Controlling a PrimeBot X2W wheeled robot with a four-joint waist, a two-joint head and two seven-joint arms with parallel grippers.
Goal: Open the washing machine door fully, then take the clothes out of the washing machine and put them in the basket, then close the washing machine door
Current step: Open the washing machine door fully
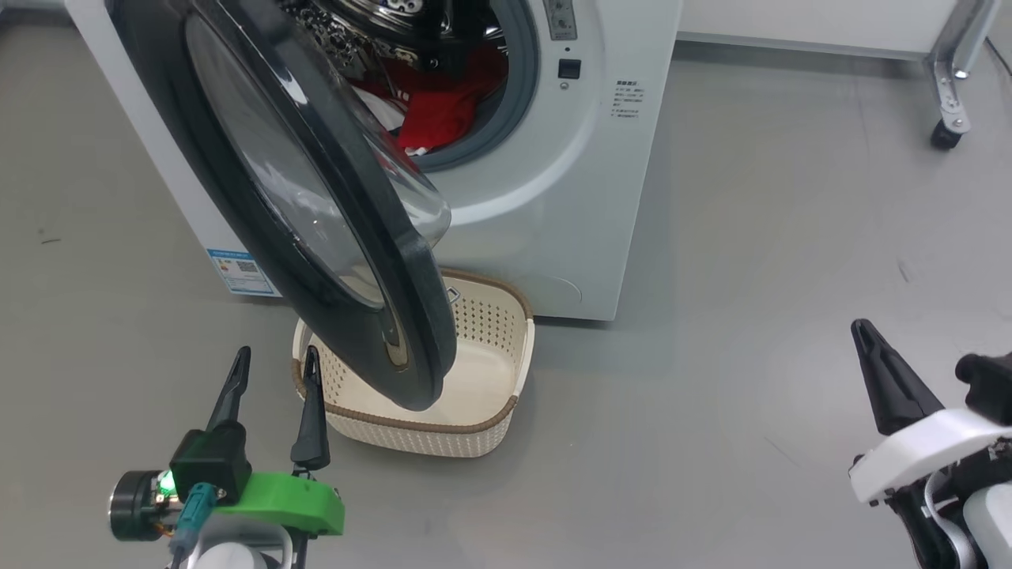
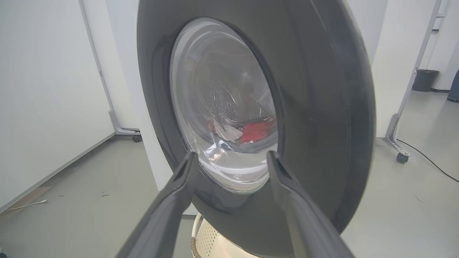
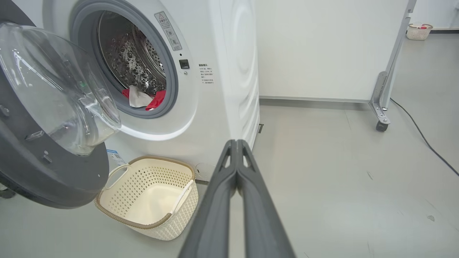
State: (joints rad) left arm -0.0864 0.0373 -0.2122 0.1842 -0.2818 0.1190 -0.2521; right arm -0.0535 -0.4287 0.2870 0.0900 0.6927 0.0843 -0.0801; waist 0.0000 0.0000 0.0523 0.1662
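While the washing machine door (image 1: 395, 316) stands partly swung out from the washing machine (image 1: 553, 197), the robot's left arm reaches low and forward from the lower left of the head view. A green bracket (image 1: 292, 502) shows at its wrist. The left gripper (image 1: 277, 353) has its two dark fingers spread wide with nothing between them. They point up at the door's outer face, beside the near corner of the basket (image 1: 474, 431).

From the left wrist, the left gripper (image 2: 232, 154) frames the lower part of the glass bowl, and the door's black rim (image 2: 315, 107) looms close. Whether a fingertip touches the door cannot be told.

The right arm is held off to the robot's right, well apart from the machine. The right gripper (image 1: 863, 328) has its fingers pressed together on nothing and angled up over bare floor. Along that arm's own view, the closed right gripper (image 3: 235, 141) points toward the machine's lower front corner.

The clothes (image 1: 443, 103), red with a white patch, lie at the bottom of the drum behind the grey seal. They also show through the glass (image 2: 256, 130) and in the open mouth (image 3: 143, 98). The cream basket (image 3: 172, 222) sits on the floor against the machine's front, under the door's lower edge (image 3: 36, 172). Nothing can be seen in it.
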